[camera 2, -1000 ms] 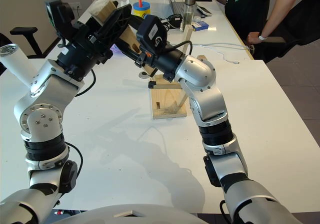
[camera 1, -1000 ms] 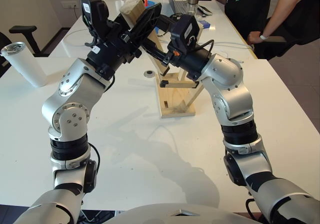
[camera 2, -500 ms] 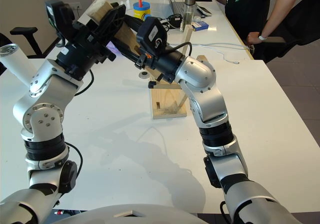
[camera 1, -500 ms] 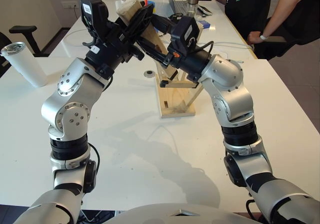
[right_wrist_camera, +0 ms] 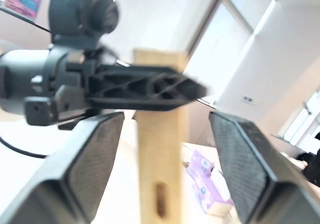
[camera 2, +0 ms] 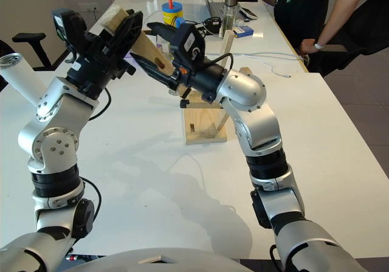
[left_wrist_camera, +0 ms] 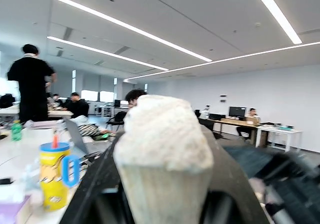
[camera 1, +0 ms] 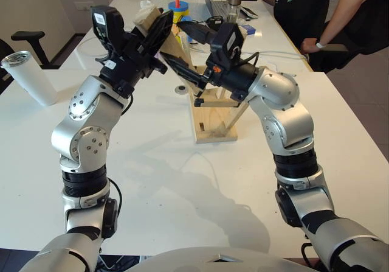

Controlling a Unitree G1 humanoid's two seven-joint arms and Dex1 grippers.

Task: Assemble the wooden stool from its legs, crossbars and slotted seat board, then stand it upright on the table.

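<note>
**A:** Which step is this?

**B:** Fitting a leg, I'd say. The left jaws pinch the leg (camera 2: 151, 45) near its upper end and hold it slanted above the worktop (camera 1: 340, 132). The right jaws are spread, one pad on each side of that leg, with a gap on both sides.

**A:** And the rest of the stool?

**B:** Below the right jaws. The seat board (camera 1: 214, 132) lies flat, with uprights and a crossbar (camera 1: 217, 101) standing on it. The leg's lower end points that way but is hidden behind the right wrist, so I can't tell if it's seated.

**A:** Next move?

**B:** Likely the right jaws move away from the leg. Then the left jaws line its foot up with a free slot, because a skewed entry could jam.

**A:** Any writing?

**B:** There's a pale sticker (camera 1: 100, 17) behind the left jaws and print on a yellow cup (camera 1: 178, 11) beyond them. Both are too small to read.
</note>
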